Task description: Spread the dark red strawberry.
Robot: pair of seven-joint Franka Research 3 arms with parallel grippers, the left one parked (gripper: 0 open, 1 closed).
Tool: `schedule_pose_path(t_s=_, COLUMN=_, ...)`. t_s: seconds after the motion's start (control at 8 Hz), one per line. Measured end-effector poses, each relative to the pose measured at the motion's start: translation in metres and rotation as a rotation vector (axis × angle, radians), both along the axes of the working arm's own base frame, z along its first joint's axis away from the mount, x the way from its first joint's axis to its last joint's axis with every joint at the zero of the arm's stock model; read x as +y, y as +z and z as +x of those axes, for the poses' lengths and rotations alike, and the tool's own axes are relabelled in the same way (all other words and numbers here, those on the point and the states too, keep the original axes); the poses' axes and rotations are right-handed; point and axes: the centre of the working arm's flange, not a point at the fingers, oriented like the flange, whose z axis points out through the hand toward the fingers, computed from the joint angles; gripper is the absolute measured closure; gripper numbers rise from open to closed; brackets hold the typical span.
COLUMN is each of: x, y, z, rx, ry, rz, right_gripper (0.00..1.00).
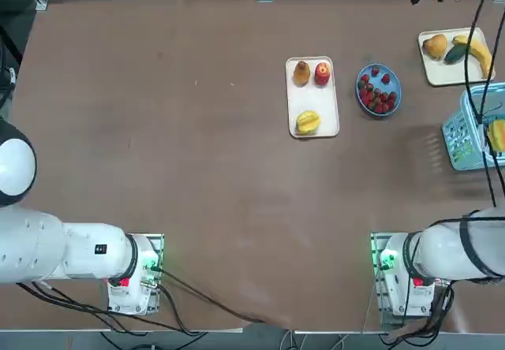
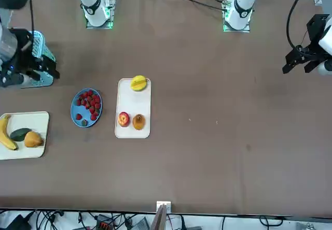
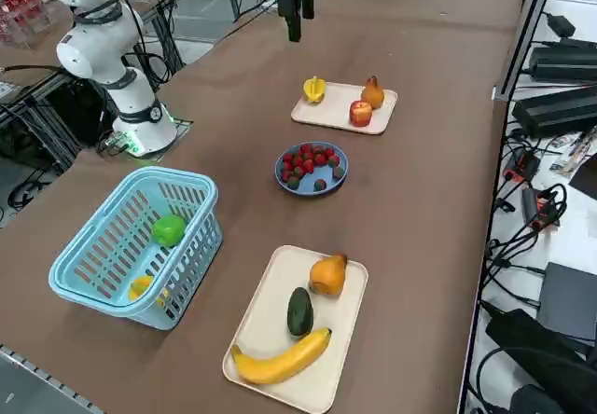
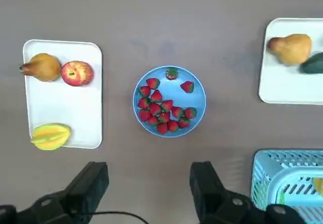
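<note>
A blue bowl point(image 4: 196, 110) point(image 1: 394, 90) holds several red strawberries in a cluster. The dark red strawberry point(image 4: 172, 73) point(image 3: 320, 185) point(image 2: 84, 123) lies apart from the cluster, by the bowl's rim on the side away from the robot. My right gripper point(image 4: 149, 183) hangs high above the table on the robot's side of the bowl, well clear of it. Its fingers point(image 4: 93, 183) stand open with nothing between them. In the front view the right gripper point(image 2: 44, 64) shows over the basket.
A white tray point(image 1: 313, 98) with a pear, an apple and a yellow starfruit lies left of the bowl. Another tray point(image 1: 442, 66) at the far right carries a banana, a pear and an avocado. A light blue basket point(image 3: 121, 246) stands near the right edge.
</note>
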Motion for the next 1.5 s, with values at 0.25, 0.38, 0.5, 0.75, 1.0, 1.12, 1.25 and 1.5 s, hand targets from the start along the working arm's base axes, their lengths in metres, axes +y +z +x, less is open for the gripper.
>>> schedule_pose_path(t_s=0.25, x=-0.003, y=0.01, z=-0.006, rx=-0.011, ry=-0.008, rz=0.001, right_gripper=0.01)
schedule_pose_path(t_s=0.38, x=-0.006, y=0.015, z=-0.009, rx=-0.02, ry=-0.013, rz=0.002, right_gripper=0.01)
schedule_pose_path(t_s=0.5, x=-0.009, y=0.019, z=-0.012, rx=-0.02, ry=-0.018, rz=0.002, right_gripper=0.01)
schedule_pose_path(t_s=0.75, x=-0.014, y=0.025, z=-0.019, rx=-0.008, ry=-0.024, rz=0.001, right_gripper=0.01)
schedule_pose_path(t_s=1.0, x=-0.019, y=0.034, z=-0.024, rx=-0.012, ry=-0.031, rz=-0.008, right_gripper=0.01)
schedule_pose_path(t_s=1.12, x=-0.024, y=0.037, z=-0.028, rx=-0.005, ry=-0.04, rz=-0.008, right_gripper=0.01)
schedule_pose_path(t_s=1.25, x=-0.028, y=0.04, z=-0.032, rx=-0.001, ry=-0.047, rz=-0.007, right_gripper=0.01)
schedule_pose_path(t_s=1.5, x=-0.03, y=0.045, z=-0.037, rx=-0.009, ry=-0.05, rz=-0.005, right_gripper=0.01)
